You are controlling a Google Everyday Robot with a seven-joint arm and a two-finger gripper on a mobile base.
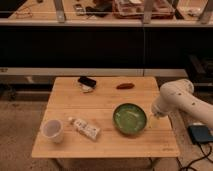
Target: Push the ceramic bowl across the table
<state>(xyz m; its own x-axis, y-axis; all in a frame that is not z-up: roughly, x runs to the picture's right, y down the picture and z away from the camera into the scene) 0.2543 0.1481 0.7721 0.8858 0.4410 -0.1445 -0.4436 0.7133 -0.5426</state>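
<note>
text: none is showing readably anywhere
tube: lying on the bench, its markings are coming out too blurred to read
gripper: hanging over the bench's right side, just beside the ceramic bowl

The one camera looks down at an angle from a raised spot in front of the table, facing across it toward the dark shelf unit behind. It is near enough that the whole tabletop fills the lower frame. At the right edge, the gripper sits just beside the ceramic bowl.
</note>
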